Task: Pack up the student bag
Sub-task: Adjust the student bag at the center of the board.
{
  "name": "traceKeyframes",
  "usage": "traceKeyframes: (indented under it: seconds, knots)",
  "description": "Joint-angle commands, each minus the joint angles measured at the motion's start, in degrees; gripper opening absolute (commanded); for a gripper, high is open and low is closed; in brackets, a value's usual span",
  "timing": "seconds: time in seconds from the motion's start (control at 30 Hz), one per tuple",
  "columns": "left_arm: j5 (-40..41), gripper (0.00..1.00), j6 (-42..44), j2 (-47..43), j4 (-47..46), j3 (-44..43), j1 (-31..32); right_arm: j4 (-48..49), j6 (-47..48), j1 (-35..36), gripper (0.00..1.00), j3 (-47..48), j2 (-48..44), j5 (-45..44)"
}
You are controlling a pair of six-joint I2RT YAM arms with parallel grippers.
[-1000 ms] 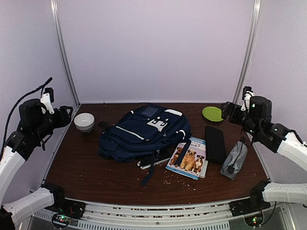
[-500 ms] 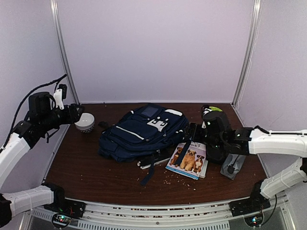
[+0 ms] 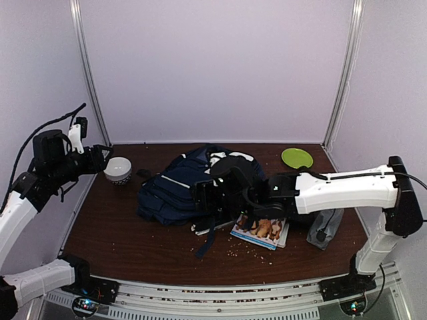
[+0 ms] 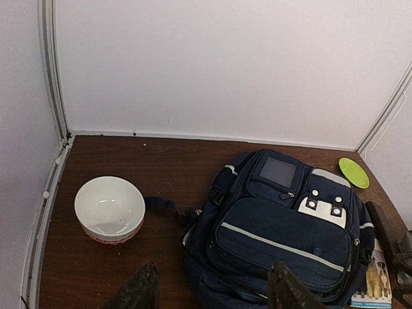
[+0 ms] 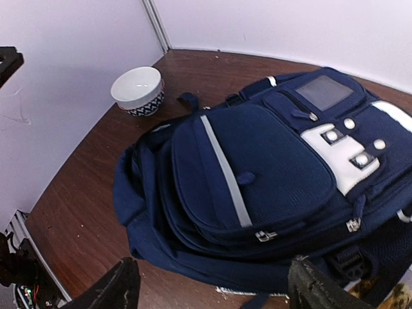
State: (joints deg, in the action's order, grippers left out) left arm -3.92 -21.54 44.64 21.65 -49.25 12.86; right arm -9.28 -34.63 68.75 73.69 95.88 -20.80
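You have one dark wooden table (image 3: 120,240) walled on three sides, with two arms working over it. The right arm reaches across from the right. Its gripper (image 5: 212,264) hangs above the near edge of the bag with the fingers (image 5: 112,293) spread wide and nothing between them. The left arm is raised at the left wall. Its gripper (image 4: 212,273) is also spread wide and empty, looking down at the bowl and the bag.

There is one student bag (image 5: 251,167), navy blue, lying flat at the table's centre with its front pocket facing up. You can count one pale stripe across that pocket and two buckles on the white patch. A dark strap trails off its near edge toward you.

One book (image 3: 263,230) with dogs on its cover lies just to the right of the bag, partly under the right arm. One grey pouch (image 3: 323,228) lies to the book's right. One white bowl (image 4: 109,208) stands upright at the far left, near the bag but apart from it. One green plate (image 3: 297,158) sits in the far right corner. Crumbs dot the wood near the book, too many and too small to count.
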Motion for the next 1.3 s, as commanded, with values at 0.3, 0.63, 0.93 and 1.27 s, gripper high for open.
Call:
traceKeyframes:
  seconds: [0.3, 0.63, 0.93, 1.27]
  knots:
    - [1.52, 0.96, 1.58, 1.27, 1.09, -1.32, -0.04, -22.53, 22.88, 3.90, 0.65, 27.29, 19.06, -0.71]
    - [1.05, 0.95, 1.52, 2.80, 1.80, -1.55, -0.08, -16.23, 11.84, 1.90, 0.64, 9.15, 4.02, -8.33]
    - [11.22, 0.92, 7.46, 8.68, 7.31, -4.13, 20.14, -2.53, -8.58, -6.63, 0.71, -17.93, -15.40, 0.86]
    - [21.42, 0.93, 2.59, 14.01, 13.76, -5.19, 29.32, -1.50, 1.67, -3.47, 0.72, -13.28, -12.83, 3.66]
